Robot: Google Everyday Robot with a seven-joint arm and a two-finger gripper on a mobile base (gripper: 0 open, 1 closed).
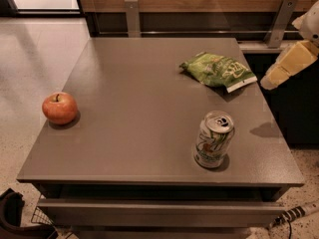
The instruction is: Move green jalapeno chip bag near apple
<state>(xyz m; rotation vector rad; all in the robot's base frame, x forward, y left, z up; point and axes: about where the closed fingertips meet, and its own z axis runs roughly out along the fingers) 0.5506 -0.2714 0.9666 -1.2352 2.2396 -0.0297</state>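
The green jalapeno chip bag [218, 70] lies flat on the grey table [134, 118], at its far right part, with its white sealed edge pointing right. The red-orange apple [60, 108] sits near the table's left edge, far from the bag. My gripper [285, 65] shows as a cream-coloured piece at the right edge of the view. It hangs in the air just beyond the table's right edge, a little to the right of the bag and not touching it.
A green-and-white soda can [214, 139] stands upright at the table's front right, between the bag and the front edge. A wood-panelled wall with metal brackets [132, 16] runs behind the table. A dark cabinet [299, 108] stands to the right.
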